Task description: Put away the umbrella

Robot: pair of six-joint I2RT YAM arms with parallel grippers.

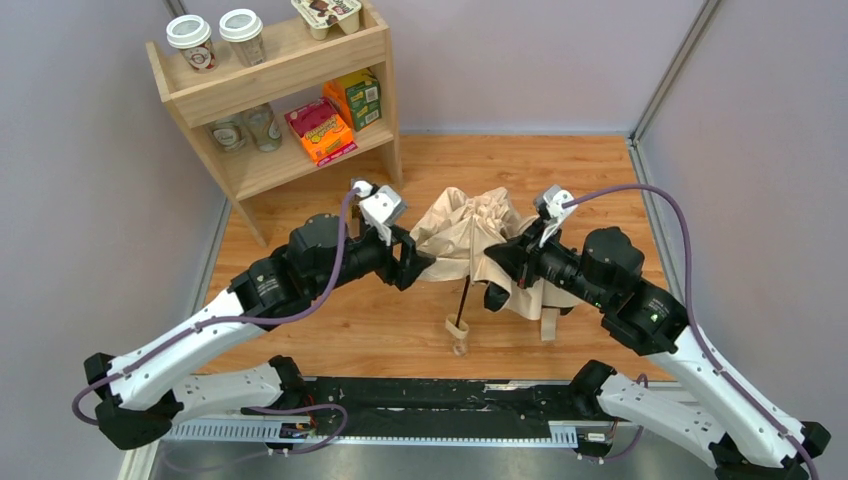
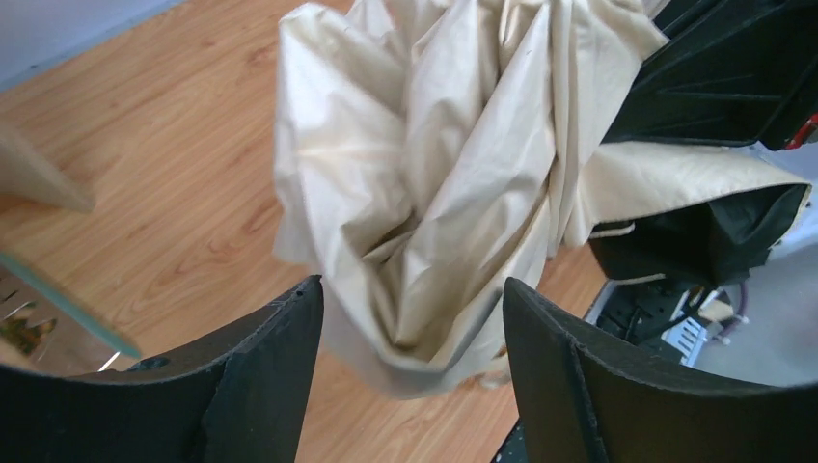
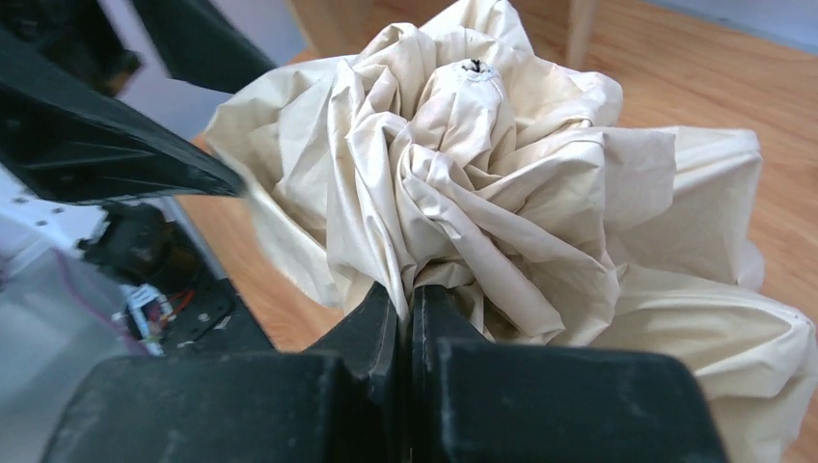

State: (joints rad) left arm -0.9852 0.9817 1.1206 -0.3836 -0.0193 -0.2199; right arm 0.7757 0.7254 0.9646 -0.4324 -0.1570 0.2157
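The umbrella [image 1: 470,235] is a crumpled beige canopy held up above the middle of the wooden table, its thin black shaft [image 1: 464,298] running toward me to a small wooden handle [image 1: 457,338]. My right gripper [image 1: 497,262] is shut on a fold of the canopy [image 3: 482,193], pinched between the fingertips [image 3: 386,309]. My left gripper [image 1: 415,262] is open at the canopy's left edge. In the left wrist view a fold of the fabric [image 2: 424,193] hangs between its two black fingers [image 2: 280,338] without being clamped.
A wooden shelf [image 1: 280,150] stands at the back left with paper cups [image 1: 192,42], snack boxes [image 1: 322,130] and glasses [image 1: 262,125]. A beige strap [image 1: 549,322] hangs from the canopy at the front right. Grey walls enclose the table.
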